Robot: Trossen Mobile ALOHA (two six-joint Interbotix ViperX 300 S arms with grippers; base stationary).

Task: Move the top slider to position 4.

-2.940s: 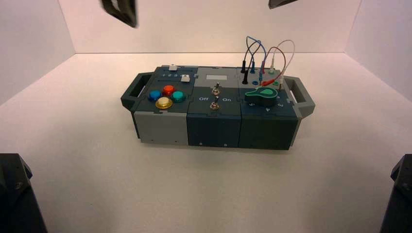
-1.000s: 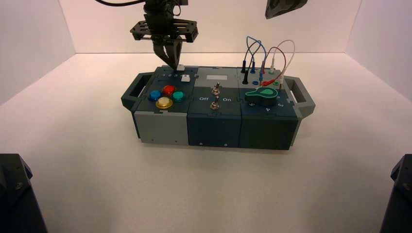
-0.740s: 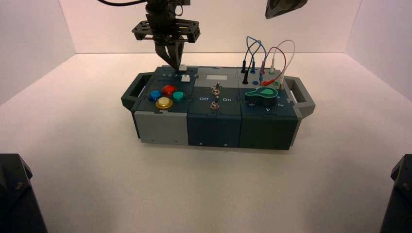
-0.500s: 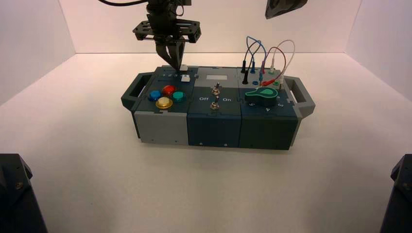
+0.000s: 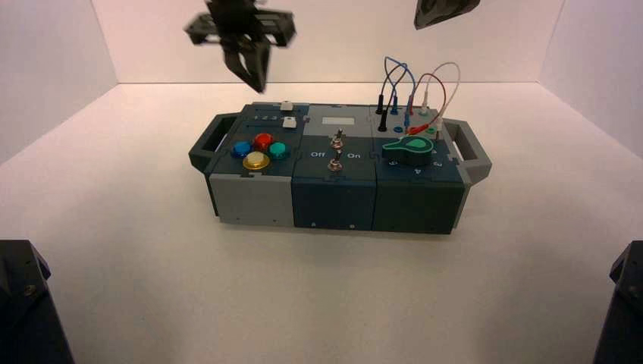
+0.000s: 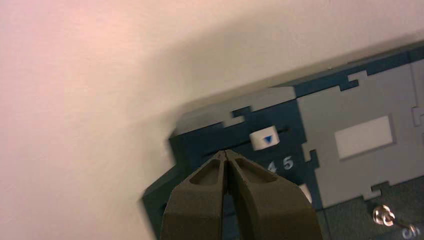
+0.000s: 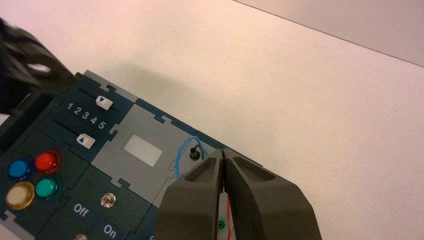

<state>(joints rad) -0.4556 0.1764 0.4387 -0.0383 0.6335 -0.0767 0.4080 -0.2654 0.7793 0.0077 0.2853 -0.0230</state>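
Note:
The top slider [image 5: 286,106] is a small white knob on the far track at the box's left end. In the left wrist view its knob [image 6: 263,140] carries a blue triangle that points at the printed digit 4 [image 6: 272,166]. In the right wrist view the top slider [image 7: 104,102] also stands in line with the 4 [image 7: 93,120] of the row 1 to 5. My left gripper [image 5: 255,86] hangs shut and empty above and left of the slider, clear of the box; its shut tips [image 6: 227,152] show in its own view. My right gripper [image 5: 438,14] is parked high at the back, shut [image 7: 223,151].
The twin white slider [image 5: 289,121] sits just nearer than the digits. Blue, red, teal and yellow buttons [image 5: 256,160] lie in front of it. Two toggle switches [image 5: 335,140], a green rotary dial [image 5: 407,147] and plugged wires [image 5: 413,91] fill the box's middle and right.
My left gripper came down onto the top slider and pushed its knob to the right. It has now lifted up and to the left, off the box.

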